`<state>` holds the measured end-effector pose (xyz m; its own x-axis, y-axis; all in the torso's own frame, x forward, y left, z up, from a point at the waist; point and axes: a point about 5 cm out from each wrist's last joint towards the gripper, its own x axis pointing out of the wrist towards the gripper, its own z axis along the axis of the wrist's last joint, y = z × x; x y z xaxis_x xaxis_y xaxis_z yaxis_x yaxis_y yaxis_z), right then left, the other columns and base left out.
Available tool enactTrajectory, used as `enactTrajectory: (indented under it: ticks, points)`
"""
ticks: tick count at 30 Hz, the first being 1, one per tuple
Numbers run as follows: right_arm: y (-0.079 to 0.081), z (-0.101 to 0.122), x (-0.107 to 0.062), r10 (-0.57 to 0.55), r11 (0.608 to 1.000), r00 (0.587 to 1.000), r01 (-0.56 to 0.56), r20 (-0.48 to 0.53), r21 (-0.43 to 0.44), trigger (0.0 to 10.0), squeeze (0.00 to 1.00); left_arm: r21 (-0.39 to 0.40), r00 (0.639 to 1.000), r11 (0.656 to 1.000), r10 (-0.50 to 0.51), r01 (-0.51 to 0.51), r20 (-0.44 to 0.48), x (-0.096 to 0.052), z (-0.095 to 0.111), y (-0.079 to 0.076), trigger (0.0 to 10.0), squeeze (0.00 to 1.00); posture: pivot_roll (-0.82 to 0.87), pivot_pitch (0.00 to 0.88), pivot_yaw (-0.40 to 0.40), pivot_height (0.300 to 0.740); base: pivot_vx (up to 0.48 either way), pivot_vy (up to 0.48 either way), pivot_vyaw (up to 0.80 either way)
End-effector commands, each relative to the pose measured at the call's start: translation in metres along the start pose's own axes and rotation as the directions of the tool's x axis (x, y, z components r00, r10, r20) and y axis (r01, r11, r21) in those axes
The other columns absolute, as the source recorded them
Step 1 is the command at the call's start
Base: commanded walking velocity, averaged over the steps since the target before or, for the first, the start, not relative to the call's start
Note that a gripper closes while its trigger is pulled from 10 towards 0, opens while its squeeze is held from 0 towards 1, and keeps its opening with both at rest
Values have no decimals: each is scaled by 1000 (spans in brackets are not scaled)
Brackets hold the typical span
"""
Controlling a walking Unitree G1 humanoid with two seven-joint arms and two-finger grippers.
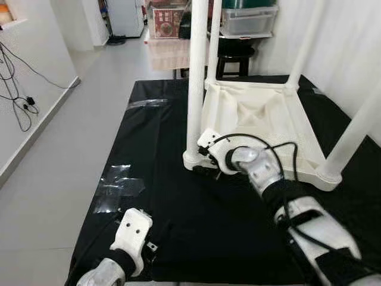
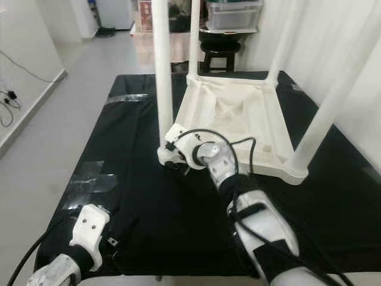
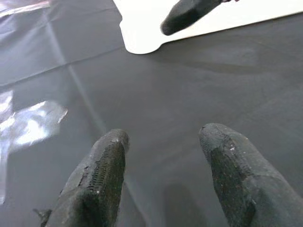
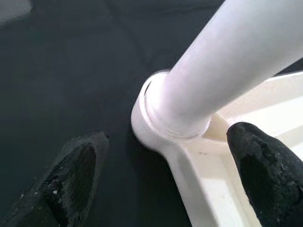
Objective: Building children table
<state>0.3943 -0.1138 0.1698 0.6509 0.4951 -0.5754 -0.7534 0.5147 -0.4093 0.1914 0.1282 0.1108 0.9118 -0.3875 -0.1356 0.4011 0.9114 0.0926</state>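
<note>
A white children's table point(image 1: 256, 113) lies upside down on a black mat point(image 1: 178, 226), its legs pointing up. My right gripper point(image 4: 168, 177) is at the table's near left corner, open, with one finger on each side of the base of the near left leg point(image 1: 196, 77); nothing is gripped. The leg sits in its round socket point(image 4: 156, 127) at that corner. My left gripper point(image 3: 168, 177) hovers low over the mat near its front left edge, open and empty. Ahead of it are the table's corner point(image 3: 142, 28) and a right finger point(image 3: 184, 14).
Shiny tape patches point(image 1: 122, 185) are stuck on the mat's left part. A dark stool point(image 1: 235, 56) and a clear storage box point(image 1: 247, 21) stand behind the table. Cables point(image 1: 18, 89) hang on the left wall. Grey floor runs along the left.
</note>
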Motion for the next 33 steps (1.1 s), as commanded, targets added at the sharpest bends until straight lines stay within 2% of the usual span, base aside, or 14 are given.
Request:
enactTrajectory:
  ticks: [1, 4, 6, 9, 11, 14, 21, 22, 23, 25, 26, 28, 29, 33]
  points:
    - [-7, -7, -4, 16, 1000, 997, -17, -72, -11, 10000, 0, -7, 1000, 1000, 2, -2, -25, -5, -2, -5, 10000, 0, 75, 28, -47, 740, 0, 0, 0]
    - [-11, -11, -7, 22, 1000, 993, -24, -116, -15, 10000, 0, -13, 1000, 1000, 3, -4, -26, -7, -2, -7, 10000, 0, 77, 39, -51, 740, 0, 0, 0]
    - [-10, -16, -8, 71, 997, 983, -73, -169, -6, 10000, 0, -18, 1000, 1000, 3, -3, -28, -9, -1, -10, 10000, 0, 77, 50, -56, 740, 0, 0, 0]
    - [-10, -20, -7, 53, 998, 976, -47, -211, 32, 10000, 0, -27, 1000, 1000, 4, -5, -30, -11, 0, -12, 10000, 0, 75, 64, -63, 740, 0, 0, 0]
    - [-11, -20, -6, 34, 999, 976, -28, -216, 34, 10000, 0, -29, 1000, 1000, 4, -5, -31, -12, 1, -13, 10000, 0, 75, 64, -63, 740, 0, 0, 0]
    - [-9, -19, -2, -19, 995, 976, 39, -218, 88, 10000, 0, -37, 999, 999, 7, -8, -35, -15, 2, -16, 10000, 0, 83, 83, -69, 740, 0, 0, 0]
    - [-4, -15, 2, 1, 995, 978, 20, -210, 100, 10000, 0, -43, 999, 999, 11, -13, -43, -19, 4, -19, 10000, 0, 86, 98, -73, 740, 0, 0, 0]
    - [-2, -15, 3, 23, 995, 976, -3, -215, 96, 9490, 0, -46, 999, 999, 11, -13, -44, -19, 4, -19, 10000, 0, 84, 103, -76, 740, 0, 0, 0]
    - [1, -15, 4, 59, 996, 972, -41, -226, 83, 3686, 0, -48, 999, 999, 11, -13, -45, -19, 4, -20, 10000, 0, 84, 106, -78, 740, 0, 0, 0]
    - [3, -15, 4, 82, 995, 968, -66, -236, 75, 3686, 0, -49, 999, 999, 10, -13, -46, -20, 4, -20, 10000, 0, 84, 107, -78, 740, 0, 0, 0]
    - [6, -14, 5, 110, 994, 963, -99, -247, 54, 1686, 0, -50, 999, 999, 10, -12, -47, -20, 5, -20, 10000, 0, 82, 108, -79, 740, 0, 0, 0]
    - [7, -14, 5, 124, 992, 959, -117, -254, 42, 1686, 0, -51, 999, 999, 11, -13, -48, -20, 5, -21, 10000, 0, 82, 109, -81, 740, 0, 0, 0]
    - [8, -13, 5, 150, 989, 953, -148, -262, 30, 0, 0, -52, 999, 999, 11, -13, -49, -20, 5, -21, 10000, 0, 82, 111, -84, 740, 0, 0, 0]
    - [11, -10, 6, 193, 980, 942, -200, -274, 4, 0, 0, -58, 999, 998, 13, -16, -50, -20, 5, -22, 10000, 0, 79, 114, -88, 740, 0, 0, 0]
